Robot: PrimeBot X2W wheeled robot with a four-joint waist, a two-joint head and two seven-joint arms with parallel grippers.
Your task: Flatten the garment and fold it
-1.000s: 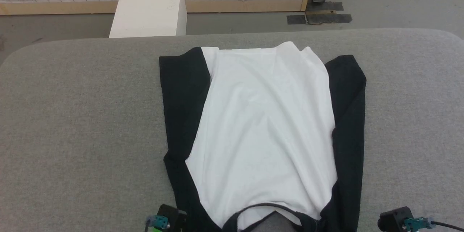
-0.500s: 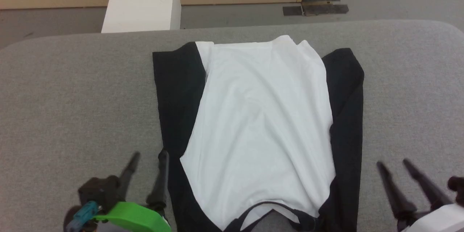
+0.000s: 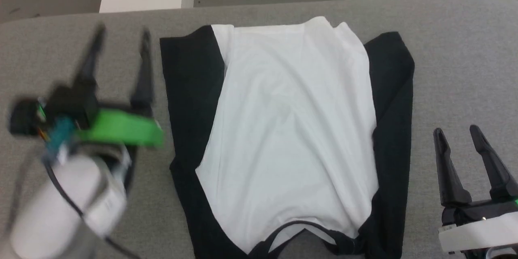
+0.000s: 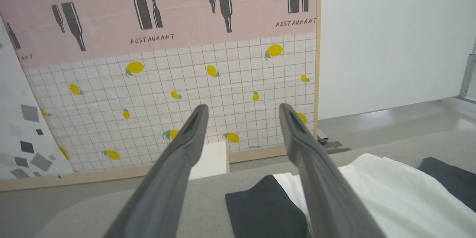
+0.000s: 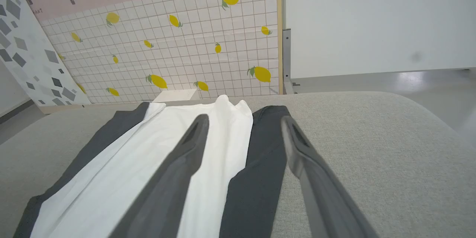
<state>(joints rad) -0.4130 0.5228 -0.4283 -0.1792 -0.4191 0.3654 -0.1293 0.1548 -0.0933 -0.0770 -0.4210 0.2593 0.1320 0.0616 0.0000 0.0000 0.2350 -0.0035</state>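
Garment (image 3: 291, 129) lies flat mid-surface (image 3: 465, 48), white panel up, black strips along both sides; left hand (image 3: 121, 32) and right hand (image 3: 456, 130) flank it, both released and empty; flattening looks done, folding apparently not yet finished.

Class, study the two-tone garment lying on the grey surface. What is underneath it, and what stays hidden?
The garment lies on the grey table, which shows beside it, beyond it and through the neck opening. Anything else beneath the cloth is covered.
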